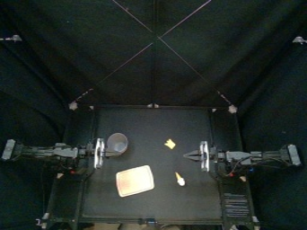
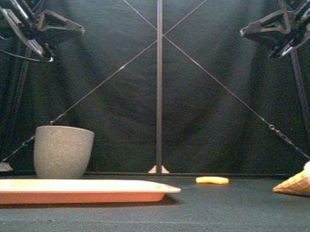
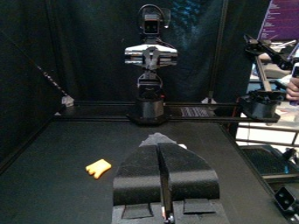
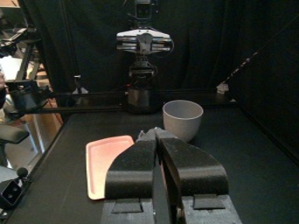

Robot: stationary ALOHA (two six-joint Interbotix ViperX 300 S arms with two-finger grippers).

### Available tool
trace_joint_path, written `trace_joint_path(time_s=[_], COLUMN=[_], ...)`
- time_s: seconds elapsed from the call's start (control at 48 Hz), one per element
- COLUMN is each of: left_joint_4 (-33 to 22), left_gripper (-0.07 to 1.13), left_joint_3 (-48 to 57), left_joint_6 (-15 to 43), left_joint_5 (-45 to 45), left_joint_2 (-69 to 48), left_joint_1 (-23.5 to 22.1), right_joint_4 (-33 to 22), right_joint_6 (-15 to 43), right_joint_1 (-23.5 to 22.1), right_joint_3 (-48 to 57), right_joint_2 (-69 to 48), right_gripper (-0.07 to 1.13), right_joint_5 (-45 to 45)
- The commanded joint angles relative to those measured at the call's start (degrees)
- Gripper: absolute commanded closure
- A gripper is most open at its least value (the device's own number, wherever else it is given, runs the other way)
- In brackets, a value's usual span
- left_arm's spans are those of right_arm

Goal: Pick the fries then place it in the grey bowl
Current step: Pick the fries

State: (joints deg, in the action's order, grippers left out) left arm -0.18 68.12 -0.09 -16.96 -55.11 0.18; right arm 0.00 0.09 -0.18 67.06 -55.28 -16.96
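Both grippers are pressed together and hold nothing. The fries (image 1: 171, 143) lie on the counter (image 1: 150, 121) between them, nearer the right gripper (image 4: 158, 136). The grey bowl (image 1: 118, 141) stands upright just beside the left gripper (image 3: 162, 144), with the pink tray (image 1: 135, 181) near it toward the front.

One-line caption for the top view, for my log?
Left gripper and right gripper rest at either side; cup, tray, fries and a cone toy lie between them.

Grey bowl (image 2: 63, 151) speckled, matt; pink tray (image 2: 85, 190) smooth; table (image 1: 156, 121) matt; curtain (image 1: 72, 54) cloth.
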Motion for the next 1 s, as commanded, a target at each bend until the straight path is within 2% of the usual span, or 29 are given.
trace_joint_path(time_s=[0.021, 0.292, 0.354, 0.458, 0.646, 0.75, 0.833, 1.0], left_joint_4=[0.26, 0.79, 0.79, 0.79, 0.79, 0.79, 0.88, 1.85], left_gripper=[1.09, 1.07, 1.07, 1.07, 1.07, 1.07, 1.07, 1.07], left_joint_3=[-1.76, -2.37, -2.37, -2.37, -2.46, -2.46, -2.29, -2.29], left_joint_6=[0.26, 0.26, 0.26, 0.26, 0.18, 0.26, 0.26, 0.26], left_joint_5=[-0.26, -0.62, -0.97, -1.58, -3.08, -3.52, -3.52, -3.60], left_joint_2=[0.35, 0.53, 0.53, 0.53, 0.53, 0.53, 0.53, 0.53], left_joint_1=[1.85, 4.31, 4.31, 4.31, 4.22, 4.13, 4.13, 4.31], right_joint_4=[1.32, 12.22, 13.71, 14.15, 14.77, 14.77, 14.85, 14.50], right_joint_6=[0.79, 2.64, 2.55, 2.55, 2.64, 2.64, 2.64, 2.55], right_joint_1=[-3.16, -17.58, -20.65, -24.87, -27.60, -27.69, -27.69, -28.30], right_joint_3=[-0.62, -4.04, -5.45, -7.91, -11.78, -13.27, -14.77, -19.69], right_joint_2=[2.20, 12.48, 14.85, 18.81, 24.43, 27.25, 29.71, 35.95], right_gripper=[1.00, 0.97, 0.93, 0.74, 0.26, 0.09, 0.06, 0.06], right_joint_5=[0.18, 5.19, 8.26, 13.62, 18.90, 20.13, 21.01, 29.44])
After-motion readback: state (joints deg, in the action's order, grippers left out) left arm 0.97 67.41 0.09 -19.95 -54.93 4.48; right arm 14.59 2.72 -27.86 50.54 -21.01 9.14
